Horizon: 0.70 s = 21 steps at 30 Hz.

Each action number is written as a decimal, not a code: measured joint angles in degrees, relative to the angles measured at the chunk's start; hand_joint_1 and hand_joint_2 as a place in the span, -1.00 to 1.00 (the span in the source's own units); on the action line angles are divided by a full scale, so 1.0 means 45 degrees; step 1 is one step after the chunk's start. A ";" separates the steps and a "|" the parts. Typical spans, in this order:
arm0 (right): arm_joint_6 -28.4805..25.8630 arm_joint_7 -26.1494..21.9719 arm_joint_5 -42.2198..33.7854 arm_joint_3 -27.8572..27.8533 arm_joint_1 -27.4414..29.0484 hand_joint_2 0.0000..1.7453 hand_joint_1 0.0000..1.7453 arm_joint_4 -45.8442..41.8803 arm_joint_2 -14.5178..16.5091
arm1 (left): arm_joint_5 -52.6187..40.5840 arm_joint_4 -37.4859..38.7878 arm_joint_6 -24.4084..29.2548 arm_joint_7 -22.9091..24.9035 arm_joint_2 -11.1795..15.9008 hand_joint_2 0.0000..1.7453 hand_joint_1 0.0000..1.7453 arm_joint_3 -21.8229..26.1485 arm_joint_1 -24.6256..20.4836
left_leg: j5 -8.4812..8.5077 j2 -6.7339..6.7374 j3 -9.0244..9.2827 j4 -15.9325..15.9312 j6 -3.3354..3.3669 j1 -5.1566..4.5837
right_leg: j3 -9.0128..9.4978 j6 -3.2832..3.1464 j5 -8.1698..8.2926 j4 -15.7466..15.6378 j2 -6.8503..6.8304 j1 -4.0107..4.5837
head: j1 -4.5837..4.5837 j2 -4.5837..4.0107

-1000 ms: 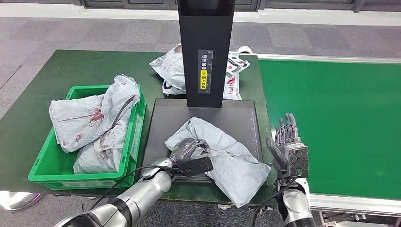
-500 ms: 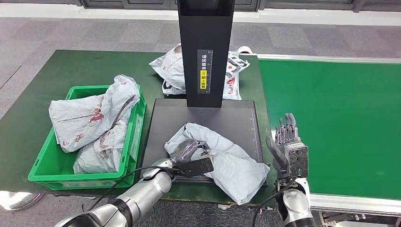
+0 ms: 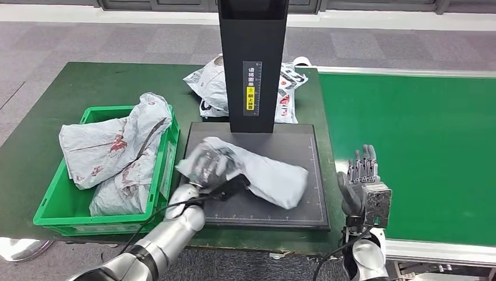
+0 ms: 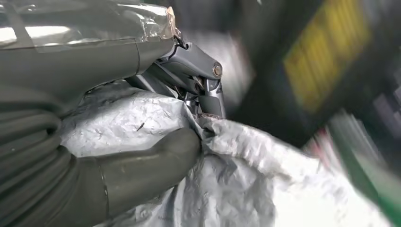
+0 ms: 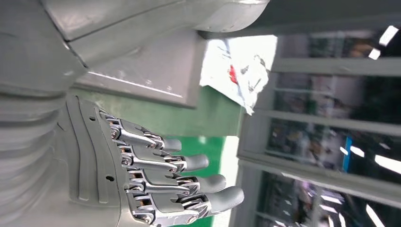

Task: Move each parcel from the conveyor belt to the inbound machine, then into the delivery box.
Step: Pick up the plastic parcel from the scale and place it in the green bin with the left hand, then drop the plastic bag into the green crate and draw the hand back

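Lower centre of frame: left hand (image 3: pixel 206 167) clamped on one end of crumpled grey plastic mailer parcel (image 3: pixel 266 175), over black scanner platform (image 3: pixel 304 205). Loose bag could slip or snag green plastic crate (image 3: pixel 58 216) rim, centre left. Right hand (image 3: pixel 362 184) empty, fingers apart.

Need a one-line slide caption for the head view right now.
Left hand grips a grey parcel on the inbound machine's black platform, beside a green delivery box; right hand open.

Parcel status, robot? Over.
Left hand grips parcel over scanner plate. Right hand open, empty. Box nearly full.
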 joint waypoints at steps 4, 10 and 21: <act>-0.0092 -0.0030 -0.0119 -0.0207 0.0109 1.00 -1.00 -0.0164 0.0050 | -0.5995 -0.2349 0.1951 0.0688 0.1747 1.00 1.00 0.2393 -0.1398 | 0.0028 0.0026 -0.0029 -0.0005 -0.0038 0.0000 | -0.0068 -0.0037 0.0020 0.0032 0.0017 0.0001 | -0.0009 0.0000; -0.0110 -0.0029 -0.0130 -0.0315 0.0097 1.00 -1.00 -0.0293 0.0091 | -0.6211 -0.3843 0.1966 0.0547 0.2613 1.00 1.00 0.3906 -0.1599 | 0.0046 -0.0013 -0.0031 -0.0007 -0.0051 0.0003 | -0.0063 -0.0051 0.0004 0.0051 -0.0015 0.0000 | -0.0002 0.0000; 0.0227 0.0170 -0.0250 -0.0595 0.0294 1.00 -1.00 -0.0673 0.0181 | -0.6605 -0.6089 0.1965 -0.0606 0.2623 1.00 1.00 0.5549 0.0251 | 0.0042 -0.0002 -0.0035 -0.0007 -0.0051 0.0000 | -0.0072 -0.0052 0.0002 0.0047 -0.0008 -0.0002 | -0.0002 0.0000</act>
